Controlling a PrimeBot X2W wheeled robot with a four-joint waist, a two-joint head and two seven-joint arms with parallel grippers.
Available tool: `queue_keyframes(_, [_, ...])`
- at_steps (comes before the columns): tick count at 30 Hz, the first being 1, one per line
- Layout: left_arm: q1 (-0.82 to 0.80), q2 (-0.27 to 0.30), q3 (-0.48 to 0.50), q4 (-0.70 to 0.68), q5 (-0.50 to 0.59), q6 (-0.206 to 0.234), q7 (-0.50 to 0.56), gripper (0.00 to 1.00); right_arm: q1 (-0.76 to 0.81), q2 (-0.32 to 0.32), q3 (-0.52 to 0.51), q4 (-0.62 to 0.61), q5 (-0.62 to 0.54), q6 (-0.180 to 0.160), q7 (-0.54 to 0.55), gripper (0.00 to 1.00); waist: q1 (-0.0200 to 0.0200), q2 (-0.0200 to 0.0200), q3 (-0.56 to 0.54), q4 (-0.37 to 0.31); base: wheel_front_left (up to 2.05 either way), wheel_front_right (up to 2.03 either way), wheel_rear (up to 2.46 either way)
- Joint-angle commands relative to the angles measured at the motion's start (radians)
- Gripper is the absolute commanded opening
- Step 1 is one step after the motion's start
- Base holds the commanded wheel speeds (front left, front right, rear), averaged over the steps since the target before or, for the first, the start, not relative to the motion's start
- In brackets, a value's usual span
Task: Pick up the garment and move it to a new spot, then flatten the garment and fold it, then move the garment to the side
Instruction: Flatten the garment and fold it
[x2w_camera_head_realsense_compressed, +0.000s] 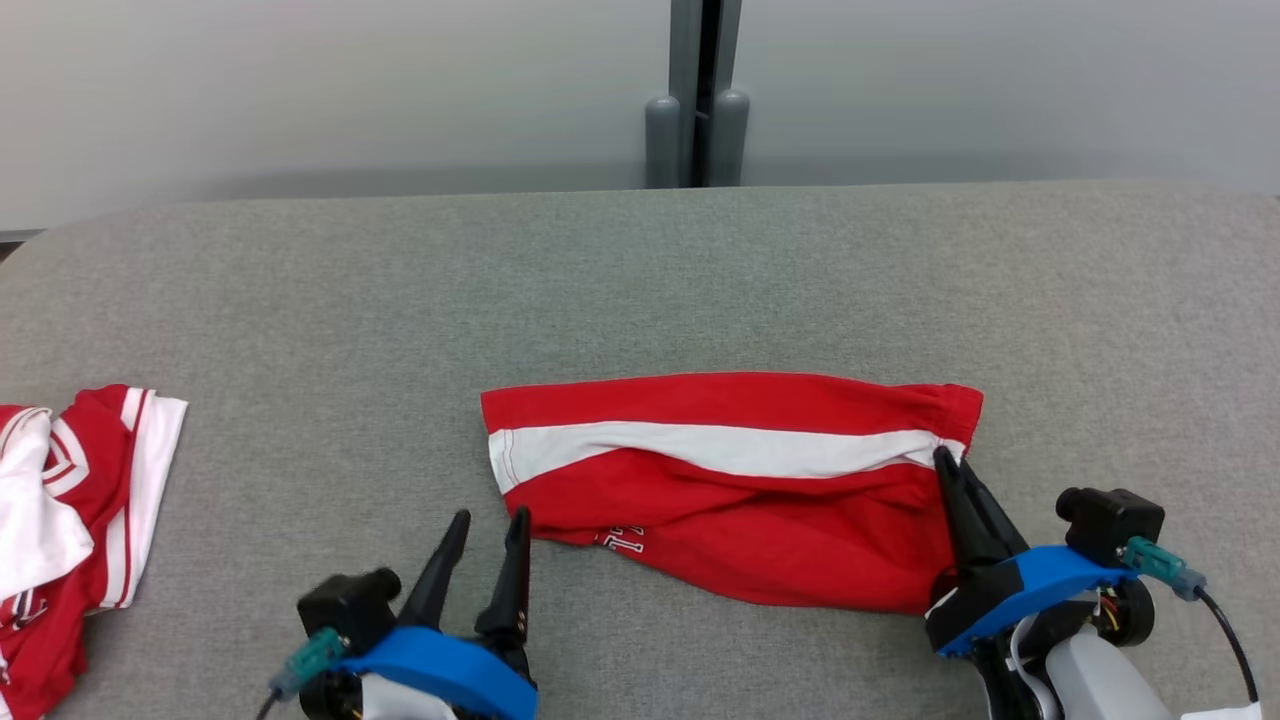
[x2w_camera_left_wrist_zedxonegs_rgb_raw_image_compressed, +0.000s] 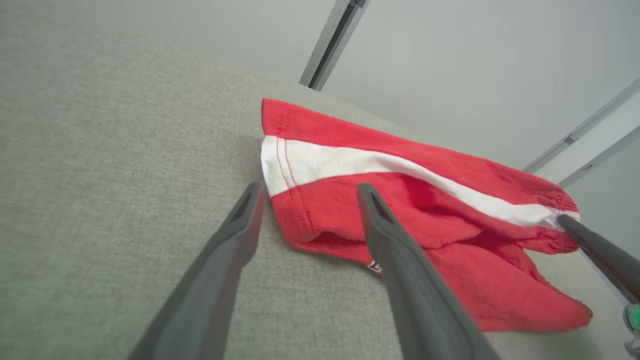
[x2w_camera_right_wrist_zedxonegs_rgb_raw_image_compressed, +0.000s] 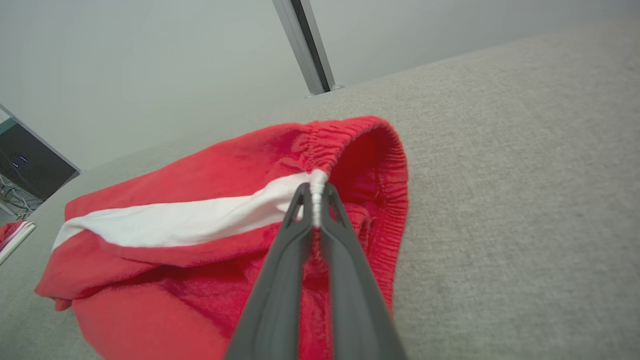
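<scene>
Nearest the camera, the left gripper (x2w_camera_head_realsense_compressed: 491, 514) is seen with its two fingers spread wide and nothing held between them. The leg-hem end of the red shorts (x2w_camera_head_realsense_compressed: 730, 490) lies just ahead of its fingertips and slightly to their right; whether the right fingertip touches the fabric cannot be told. The right gripper (x2w_camera_head_realsense_compressed: 942, 458) is seen clamped shut on the elastic waistband (x2w_camera_right_wrist_zedxonegs_rgb_raw_image_compressed: 350, 135), at the point where the white side stripe (x2w_camera_head_realsense_compressed: 700, 445) meets the gathered edge, and a thin pinch of white fabric is held between the fingertips. From that grip the shorts are stretched leftward, toward the left gripper, and are laid on the gray fabric-covered table (x2w_camera_head_realsense_compressed: 640, 280), with the waistband opening lifted slightly around the pinch. A few wrinkles are seen below the stripe. Well to the left of the left gripper, a second red-and-white garment (x2w_camera_head_realsense_compressed: 70, 520) lies crumpled. Beyond both grippers, a gray post (x2w_camera_head_realsense_compressed: 697, 100) stands behind the table's far edge.
</scene>
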Motion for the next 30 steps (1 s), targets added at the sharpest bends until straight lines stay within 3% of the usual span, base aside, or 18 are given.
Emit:
queue_keyframes(1, [-0.027,0.012,0.002,0.000,-0.009,-0.003,-0.003,1.00,0.016,0.001,0.004,-0.009,0.000,0.000,0.001,0.00,0.0000,-0.0001,0.003,-0.003,0.00,0.00,0.00])
queue_keyframes(5, [-0.086,0.026,-0.016,0.039,-0.096,-0.003,-0.003,1.00,0.038,0.001,0.021,-0.033,-0.013,0.000,0.007,0.00,0.0000,-0.0001,0.020,-0.016,0.00,0.00,0.00])
queue_keyframes(15, [-0.245,0.122,-0.192,0.166,-0.348,-0.003,0.001,1.00,0.045,0.008,0.030,-0.048,-0.033,0.000,0.008,0.00,0.0000,-0.0001,0.055,-0.044,0.00,0.00,0.00])
queue_keyframes(30, [-0.367,0.208,-0.399,0.209,-0.558,-0.003,0.021,1.00,0.027,0.020,0.041,-0.064,-0.056,0.000,0.014,0.00,0.0000,-0.0001,0.095,-0.057,0.00,0.00,0.00])
